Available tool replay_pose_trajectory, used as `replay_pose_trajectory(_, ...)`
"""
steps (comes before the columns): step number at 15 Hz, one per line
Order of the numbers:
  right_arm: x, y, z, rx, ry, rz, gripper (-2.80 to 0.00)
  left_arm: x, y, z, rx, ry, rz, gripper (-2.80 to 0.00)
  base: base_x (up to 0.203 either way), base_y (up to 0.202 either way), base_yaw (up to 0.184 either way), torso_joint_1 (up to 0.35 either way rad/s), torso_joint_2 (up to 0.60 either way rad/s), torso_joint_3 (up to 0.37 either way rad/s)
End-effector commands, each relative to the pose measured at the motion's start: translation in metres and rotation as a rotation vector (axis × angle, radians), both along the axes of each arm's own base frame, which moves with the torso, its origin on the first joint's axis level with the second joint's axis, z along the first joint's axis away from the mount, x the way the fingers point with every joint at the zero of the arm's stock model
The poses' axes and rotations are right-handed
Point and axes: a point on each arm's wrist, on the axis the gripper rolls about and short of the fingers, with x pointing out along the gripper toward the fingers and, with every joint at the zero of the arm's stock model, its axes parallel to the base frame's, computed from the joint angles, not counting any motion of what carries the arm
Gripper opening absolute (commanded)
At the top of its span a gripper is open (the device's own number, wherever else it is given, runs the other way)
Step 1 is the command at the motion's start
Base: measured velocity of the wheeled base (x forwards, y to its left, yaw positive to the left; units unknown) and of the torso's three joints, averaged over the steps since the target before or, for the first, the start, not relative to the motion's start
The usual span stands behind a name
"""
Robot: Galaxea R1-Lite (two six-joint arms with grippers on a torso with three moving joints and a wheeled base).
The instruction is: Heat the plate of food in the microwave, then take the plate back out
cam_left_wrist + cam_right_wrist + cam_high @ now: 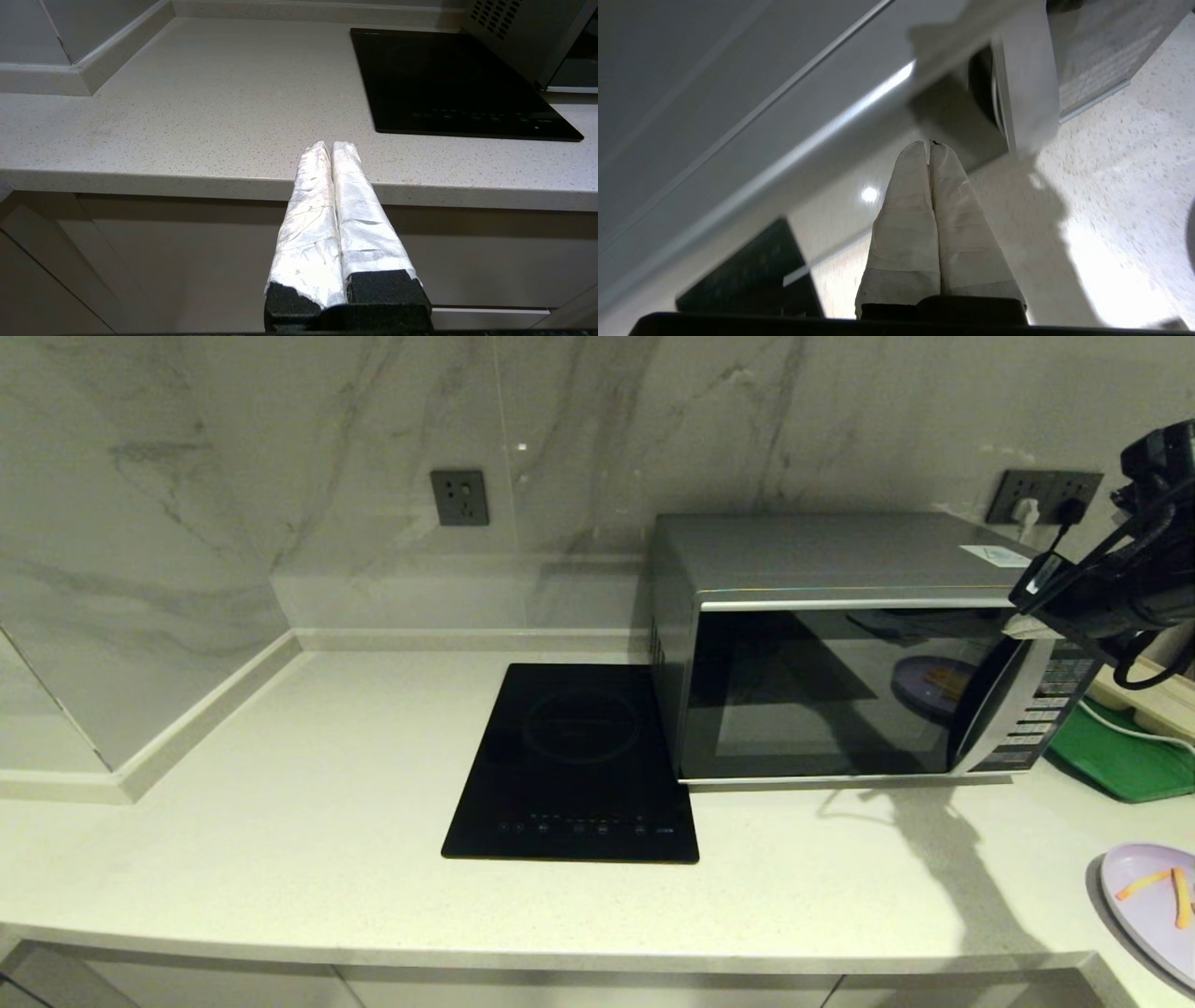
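Observation:
The silver microwave point(822, 691) stands on the counter with its dark glass door closed; the glass reflects the plate. The pale lilac plate of food point(1144, 919), carrying thin orange sticks, lies on the counter at the front right, cut off by the view's edge. My right gripper point(1022, 625) is shut and empty, its tips at the upper right corner of the door by the handle strip. In the right wrist view the right gripper point(930, 143) sits close to the microwave point(808, 107). My left gripper point(331, 145) is shut and empty, parked low before the counter's front edge.
A flat black induction hob point(574, 761) lies left of the microwave. A green tray point(1120, 756) and a white cable sit right of the microwave, behind the plate. Wall sockets point(459, 497) are on the marble backsplash. Cabinet fronts run below the counter edge point(140, 179).

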Motion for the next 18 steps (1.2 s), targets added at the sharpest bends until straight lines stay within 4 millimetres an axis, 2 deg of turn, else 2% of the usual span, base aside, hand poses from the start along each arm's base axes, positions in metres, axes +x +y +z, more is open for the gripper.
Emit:
replay_pose_trajectory(1,-0.045,0.005,0.028,-0.011,-0.051,0.049,-2.80,0.000,0.000,0.000,-0.001,-0.001,0.001,-2.80,0.000,0.000,0.000,0.000,0.00,0.000)
replay_pose_trajectory(3,-0.088,0.011,0.047,-0.032,-0.061,0.117,-2.80,0.000,0.000,0.000,-0.001,-0.001,0.001,-2.80,0.000,0.000,0.000,0.000,0.00,0.000)
replay_pose_trajectory(5,-0.145,0.018,0.066,-0.067,-0.054,0.193,-2.80,0.000,0.000,0.000,-0.001,-0.001,0.001,-2.80,0.000,0.000,0.000,0.000,0.00,0.000)
replay_pose_trajectory(7,-0.213,0.026,0.079,-0.096,-0.091,0.274,-2.80,0.000,0.000,0.000,-0.001,-0.001,0.001,-2.80,0.000,0.000,0.000,0.000,0.00,0.000)
replay_pose_trajectory(9,-0.291,0.035,0.080,-0.129,-0.167,0.342,-2.80,0.000,0.000,0.000,-0.001,0.000,0.001,-2.80,0.000,0.000,0.000,0.000,0.00,0.000)
replay_pose_trajectory(12,-0.398,0.047,0.054,-0.195,-0.225,0.406,-2.80,0.000,0.000,0.000,-0.001,-0.001,0.001,-2.80,0.000,0.000,0.000,0.000,0.00,0.000)
replay_pose_trajectory(14,-0.452,0.052,0.027,-0.224,-0.238,0.439,-2.80,0.000,0.000,0.000,-0.001,-0.001,0.001,-2.80,0.000,0.000,0.000,0.000,0.00,0.000)
replay_pose_trajectory(16,-0.493,0.043,-0.003,-0.263,-0.207,0.502,-2.80,0.000,0.000,0.000,-0.001,0.001,0.001,-2.80,0.000,0.000,0.000,0.000,0.00,0.000)
replay_pose_trajectory(18,-0.522,0.039,-0.032,-0.296,-0.229,0.497,-2.80,0.000,0.000,0.000,-0.001,-0.001,0.001,-2.80,0.000,0.000,0.000,0.000,0.00,0.000)
